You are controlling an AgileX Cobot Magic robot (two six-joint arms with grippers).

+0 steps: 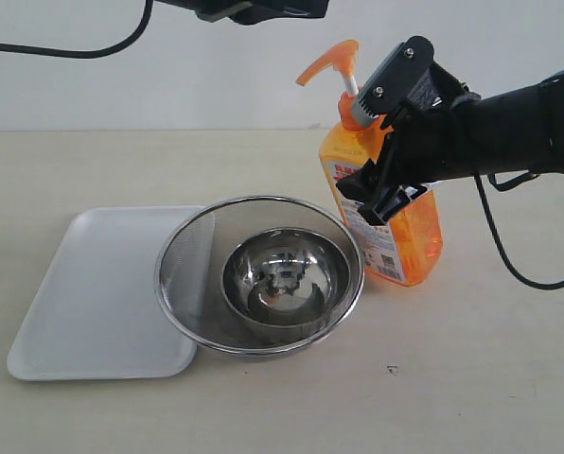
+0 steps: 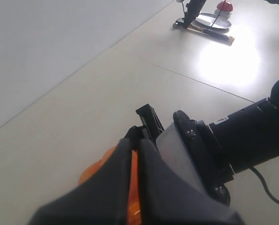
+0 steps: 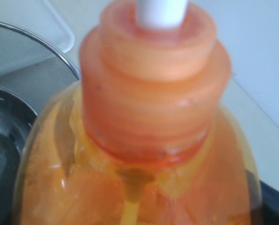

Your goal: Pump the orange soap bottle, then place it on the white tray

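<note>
Exterior view: the orange soap bottle (image 1: 416, 236) is clasped by the right gripper (image 1: 386, 194), standing beside the strainer bowl (image 1: 263, 201), off the white tray (image 1: 83, 303). Left wrist view: the left gripper (image 2: 137, 145) is seen pinched together above the pump head (image 2: 95, 172). Right wrist view: the bottle's neck is seen close up.

Orange soap bottle (image 1: 420, 238) with white label (image 1: 375, 244), plain white tray (image 1: 83, 303), silvery mesh strainer (image 1: 182, 276).

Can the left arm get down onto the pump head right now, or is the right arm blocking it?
Probably yes. The left tool is above the pump head with nothing between; the right tool is around the soap bottle lower down.
</note>
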